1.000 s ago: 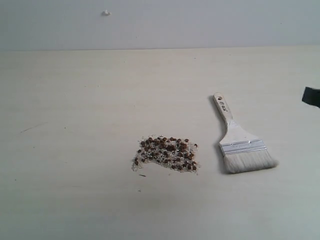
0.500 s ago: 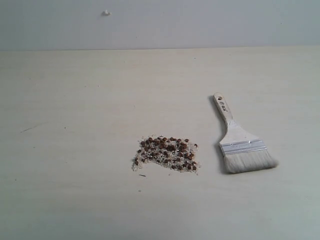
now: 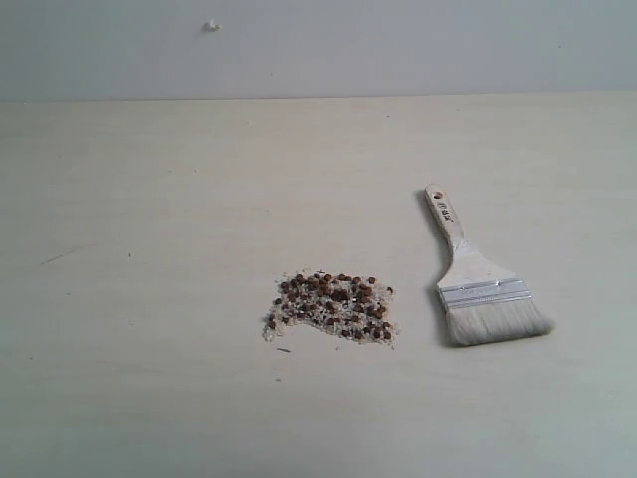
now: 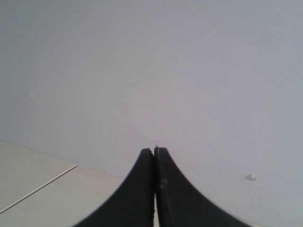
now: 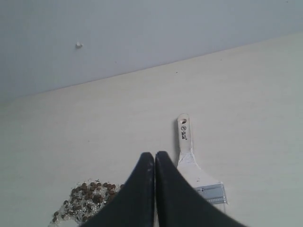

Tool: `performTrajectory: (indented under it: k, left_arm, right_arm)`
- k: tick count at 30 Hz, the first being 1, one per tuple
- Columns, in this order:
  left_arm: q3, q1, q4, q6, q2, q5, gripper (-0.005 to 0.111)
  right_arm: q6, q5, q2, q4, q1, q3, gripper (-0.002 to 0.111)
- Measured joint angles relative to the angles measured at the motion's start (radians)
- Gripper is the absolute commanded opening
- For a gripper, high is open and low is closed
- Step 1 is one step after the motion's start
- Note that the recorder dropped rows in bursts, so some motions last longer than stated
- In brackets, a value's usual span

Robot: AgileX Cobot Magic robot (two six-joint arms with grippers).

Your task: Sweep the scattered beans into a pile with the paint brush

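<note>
**A:** Where are the beans (image 3: 330,307)?

**B:** Gathered in one compact patch on the tabletop (image 3: 149,199), toward the near middle in the exterior view. The patch is wider than it is deep. The dark reddish-brown beans are mixed with white grains (image 3: 282,324), which show most along its near and left fringe.

**A:** And the paint brush (image 3: 480,274)?

**B:** It lies flat on the tabletop to the right of the patch, near it but clearly apart. Its pale bristles (image 3: 496,322) point toward the near edge. The silver ferrule (image 3: 485,292) sits just behind them. The wooden handle (image 3: 445,221) runs away from the camera, leaning a little left, with a hole at its far end and some dark print below the hole.

**A:** What is the right tool (image 5: 154,154) doing?

**B:** Its two black fingers are pressed together with nothing between them. Its own camera looks down on the tabletop, with the beans (image 5: 90,194) and the paint brush (image 5: 189,161) both in sight. The fingers hide part of the brush head from that camera.

**A:** And the left tool (image 4: 155,150)?

**B:** It is also pressed together and holds nothing. Its camera faces the plain pale wall (image 4: 189,71), with a strip of tabletop (image 4: 42,189) below.

**A:** Anything else around?

**B:** A small white knob (image 3: 211,26) on the wall behind the tabletop.
</note>
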Motion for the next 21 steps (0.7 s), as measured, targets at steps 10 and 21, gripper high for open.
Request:
performTrajectory:
  k: [10,21]
  left_arm:
    - [0.0,0.0,0.0,0.0,0.0,0.0,0.0]
    - [0.0,0.0,0.0,0.0,0.0,0.0,0.0]
  right_arm:
    - [-0.043,-0.034,-0.148,-0.079,0.0,0.0,0.0]
    - [-0.125,-0.031,-0.41,-0.155,0.0,0.142,0.0]
